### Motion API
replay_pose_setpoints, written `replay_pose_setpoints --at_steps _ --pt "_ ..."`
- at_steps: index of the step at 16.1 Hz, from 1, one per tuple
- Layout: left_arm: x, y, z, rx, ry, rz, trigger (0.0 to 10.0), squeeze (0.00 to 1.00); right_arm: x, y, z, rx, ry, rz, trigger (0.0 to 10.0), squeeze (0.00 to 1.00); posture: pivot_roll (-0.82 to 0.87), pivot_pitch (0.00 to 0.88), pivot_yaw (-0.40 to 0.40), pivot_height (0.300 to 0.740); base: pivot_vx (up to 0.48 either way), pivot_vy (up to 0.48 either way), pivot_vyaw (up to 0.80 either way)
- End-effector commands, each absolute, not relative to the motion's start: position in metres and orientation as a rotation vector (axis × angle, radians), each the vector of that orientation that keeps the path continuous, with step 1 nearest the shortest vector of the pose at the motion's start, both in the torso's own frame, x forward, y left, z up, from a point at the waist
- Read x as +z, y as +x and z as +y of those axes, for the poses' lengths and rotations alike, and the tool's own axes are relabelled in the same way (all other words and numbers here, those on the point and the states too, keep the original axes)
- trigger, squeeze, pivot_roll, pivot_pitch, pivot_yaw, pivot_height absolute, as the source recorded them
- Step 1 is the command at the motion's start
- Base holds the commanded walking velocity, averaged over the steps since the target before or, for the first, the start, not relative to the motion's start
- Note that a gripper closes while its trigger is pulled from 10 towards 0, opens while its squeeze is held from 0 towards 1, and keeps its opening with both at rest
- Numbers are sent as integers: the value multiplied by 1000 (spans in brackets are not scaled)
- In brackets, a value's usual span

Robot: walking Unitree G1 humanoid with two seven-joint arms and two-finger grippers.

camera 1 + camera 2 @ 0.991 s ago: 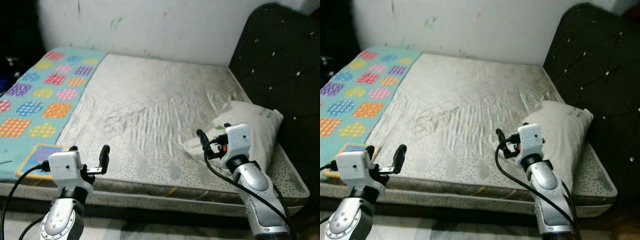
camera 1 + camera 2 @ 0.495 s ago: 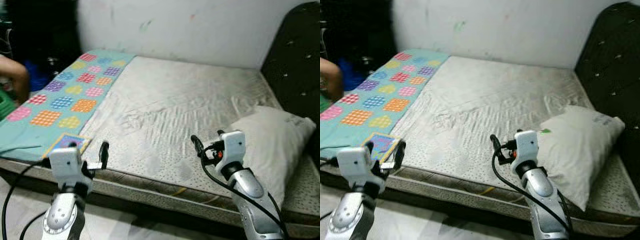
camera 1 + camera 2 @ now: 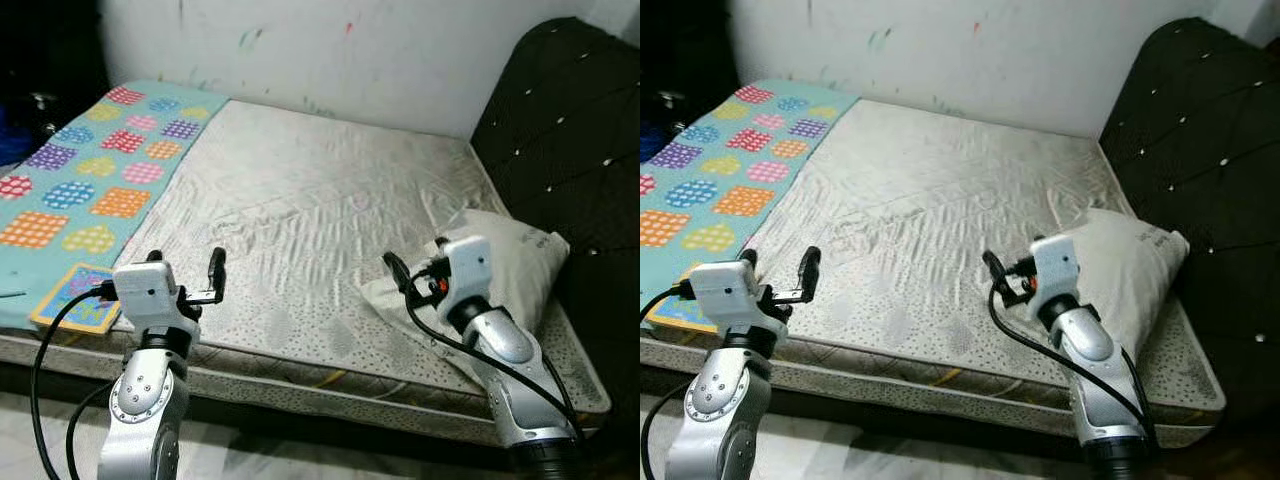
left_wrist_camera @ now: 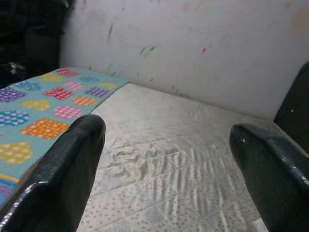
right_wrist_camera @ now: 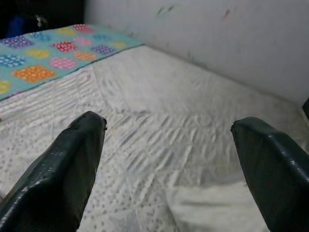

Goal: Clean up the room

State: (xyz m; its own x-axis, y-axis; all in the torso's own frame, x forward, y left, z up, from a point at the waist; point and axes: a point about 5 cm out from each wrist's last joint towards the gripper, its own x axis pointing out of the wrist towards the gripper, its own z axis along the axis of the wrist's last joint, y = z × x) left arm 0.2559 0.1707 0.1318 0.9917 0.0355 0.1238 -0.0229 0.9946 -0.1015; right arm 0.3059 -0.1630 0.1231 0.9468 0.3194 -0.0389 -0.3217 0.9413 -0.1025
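Note:
A bed with a wrinkled grey-white sheet (image 3: 300, 200) lies before me. A teal blanket with coloured patches (image 3: 90, 180) covers its left side. A white pillow (image 3: 515, 262) lies at the right, by the headboard. My left gripper (image 3: 187, 268) hovers open and empty over the bed's near edge, close to the blanket's corner. My right gripper (image 3: 415, 262) is also open and empty, just above the sheet beside the pillow's near end. The left wrist view looks between its fingers (image 4: 63, 179) across the sheet toward the wall. In the right wrist view the pillow's edge (image 5: 207, 208) lies below the gripper.
A dark tufted headboard (image 3: 560, 130) rises on the right. A white wall with paint marks (image 3: 350, 50) backs the bed. The mattress edge (image 3: 300, 375) is close in front of me, with pale floor (image 3: 300, 450) below it. A dark corner lies at the far left.
The head view swung left and then back right, so the whole picture shifted. A person's arm seen at the left edge half a second ago is out of frame. Both grippers stay open.

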Motion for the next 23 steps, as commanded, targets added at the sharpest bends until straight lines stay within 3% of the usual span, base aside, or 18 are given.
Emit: replay_pose_setpoints --at_steps 1,8,13,17,23 --pt "132 254 172 38 -83 -130 10000 0 123 306 -169 313 -107 5 10000 0 -53 0 -96 740 0 0 0" --pt "129 264 183 -2 -4 -112 10000 0 113 294 -153 287 -58 -13 10000 0 -69 0 -17 740 0 0 0" --pt "112 259 179 -6 5 -55 10000 0 118 286 -177 200 -90 -34 10000 0 -149 0 37 740 0 0 0" --pt "104 251 188 56 -31 -29 10000 0 117 276 -192 162 -137 -22 10000 0 -167 0 29 740 0 0 0" --pt "104 245 181 17 -49 -22 10000 0 120 273 -178 214 -98 -27 10000 0 -137 0 9 740 0 0 0"
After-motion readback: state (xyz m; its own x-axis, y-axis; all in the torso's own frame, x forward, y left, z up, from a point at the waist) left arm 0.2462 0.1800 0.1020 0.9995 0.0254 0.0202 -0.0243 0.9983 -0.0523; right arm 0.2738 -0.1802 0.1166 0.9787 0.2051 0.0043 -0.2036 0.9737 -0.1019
